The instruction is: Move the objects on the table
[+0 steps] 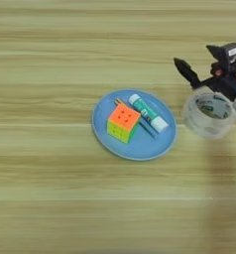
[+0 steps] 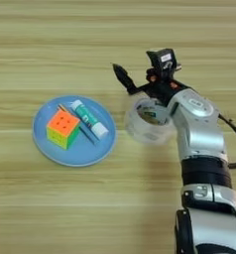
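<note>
The table is a broad spread of pale wood grain. The silver right forearm rises from the near right corner and reaches toward the middle. The round blue plate lies left of it, flat on the table, carrying three things. To the plate's right, just apart from its rim, sits the clear tape roll, lying flat with its hole upward. The pincer hangs at the roll's far side, its two black fingers spread wide: one points far-left, the other stands by the far edge. It grips nothing, though the wrist looks to press against the roll's right wall.

On the plate, the small puzzle cube shows orange on top and yellow-green on the near side. The white-green tube lies slantwise beside it on the right. The thin dark pen lies between the two, mostly hidden.

The danger, I would say, is that the wrist nudges the light roll leftward into the plate and jostles the tube, or that the fingers close on its slick wall and let it squirt away.
</note>
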`<state>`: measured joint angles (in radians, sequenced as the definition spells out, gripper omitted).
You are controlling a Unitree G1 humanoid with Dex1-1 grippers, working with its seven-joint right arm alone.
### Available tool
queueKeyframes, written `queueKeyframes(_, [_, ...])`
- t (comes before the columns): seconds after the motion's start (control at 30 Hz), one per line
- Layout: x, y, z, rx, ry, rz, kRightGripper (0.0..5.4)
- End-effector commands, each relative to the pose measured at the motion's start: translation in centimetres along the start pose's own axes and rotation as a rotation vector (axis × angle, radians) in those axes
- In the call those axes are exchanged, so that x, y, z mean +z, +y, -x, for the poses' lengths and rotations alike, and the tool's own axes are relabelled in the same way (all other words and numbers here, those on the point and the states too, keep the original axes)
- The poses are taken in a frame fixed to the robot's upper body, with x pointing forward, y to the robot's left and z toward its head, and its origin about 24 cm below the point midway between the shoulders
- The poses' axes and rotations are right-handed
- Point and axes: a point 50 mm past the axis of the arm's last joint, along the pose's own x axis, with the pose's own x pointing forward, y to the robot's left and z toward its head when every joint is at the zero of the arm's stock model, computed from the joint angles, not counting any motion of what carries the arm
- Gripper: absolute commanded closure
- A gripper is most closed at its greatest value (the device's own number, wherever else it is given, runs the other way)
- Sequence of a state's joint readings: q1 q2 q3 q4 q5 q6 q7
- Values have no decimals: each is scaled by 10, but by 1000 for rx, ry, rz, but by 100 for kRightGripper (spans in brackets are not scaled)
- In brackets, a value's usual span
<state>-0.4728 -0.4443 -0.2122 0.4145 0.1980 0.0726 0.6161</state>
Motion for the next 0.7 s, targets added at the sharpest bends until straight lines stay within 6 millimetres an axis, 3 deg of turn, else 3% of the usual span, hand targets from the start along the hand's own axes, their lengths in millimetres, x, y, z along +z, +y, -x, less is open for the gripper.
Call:
queueKeyframes(0.03, [47,-34,3,-104,-126,121,6])
queueKeyframes(0.27, [36,-66,27,-170,-60,101,6])
queueKeyframes(0.47, [27,-81,44,-95,52,79,6])
queueKeyframes(0.7, [2,-80,47,-26,204,41,6])
